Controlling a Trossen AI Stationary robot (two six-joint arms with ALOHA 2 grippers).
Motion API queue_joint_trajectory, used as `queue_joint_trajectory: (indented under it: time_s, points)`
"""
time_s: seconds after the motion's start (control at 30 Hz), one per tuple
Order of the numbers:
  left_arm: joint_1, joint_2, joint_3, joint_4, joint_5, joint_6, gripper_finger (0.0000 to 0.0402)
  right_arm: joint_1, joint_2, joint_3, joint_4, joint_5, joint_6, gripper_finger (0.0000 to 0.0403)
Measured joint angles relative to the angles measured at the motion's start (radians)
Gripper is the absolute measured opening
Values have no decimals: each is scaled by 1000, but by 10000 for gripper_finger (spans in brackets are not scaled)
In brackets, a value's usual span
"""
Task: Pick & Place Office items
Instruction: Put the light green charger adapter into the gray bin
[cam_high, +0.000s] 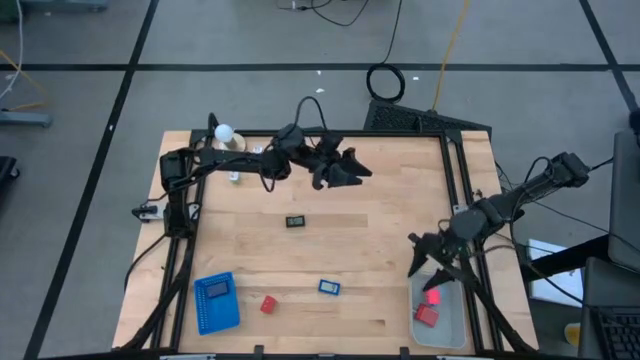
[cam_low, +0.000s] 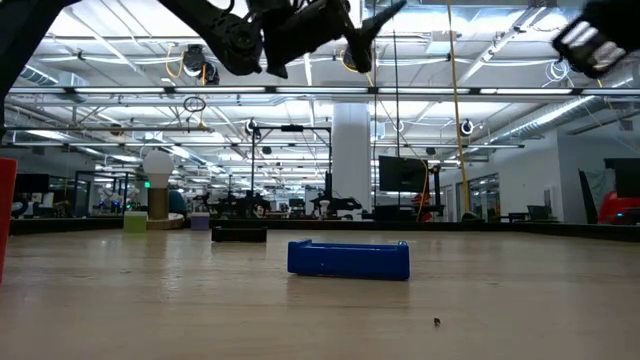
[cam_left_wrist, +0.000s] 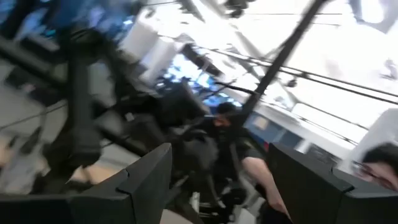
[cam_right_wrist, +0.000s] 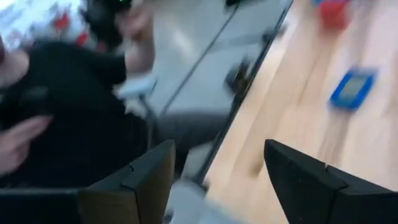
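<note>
My left gripper (cam_high: 358, 170) (cam_left_wrist: 219, 152) is open and raised high over the far middle of the table, holding nothing. My right gripper (cam_high: 420, 256) (cam_right_wrist: 219, 146) is open and empty, just beyond the far end of the pale bin (cam_high: 450, 335) at the near right corner. Two red pieces (cam_high: 430, 306) lie in that bin. On the wood lie a black rectangular piece (cam_high: 297, 221) (cam_low: 239, 233), a blue piece (cam_high: 329, 287) (cam_low: 348, 258) (cam_right_wrist: 352, 88) and a red block (cam_high: 268, 304). A tiny whitish bit (cam_high: 234, 178) rests near the far left.
A blue ribbed tray (cam_high: 216, 302) sits near the near left corner. A white ball on a tan base (cam_high: 224, 132) (cam_low: 158, 185) stands at the far left corner. Black frame rails (cam_high: 455, 190) run along the table's sides. A person in black shows in the right wrist view, off the table.
</note>
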Motion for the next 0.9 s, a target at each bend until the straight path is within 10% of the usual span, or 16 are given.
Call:
queue_joint_trajectory:
  time_s: [0.33,0.9]
  points:
    - [72,0,0,315,300,-170,269,-199,19,1,55,122,-211,242]
    - [75,-1,0,371,272,-175,269,-383,99,1,482,165,-352,242]
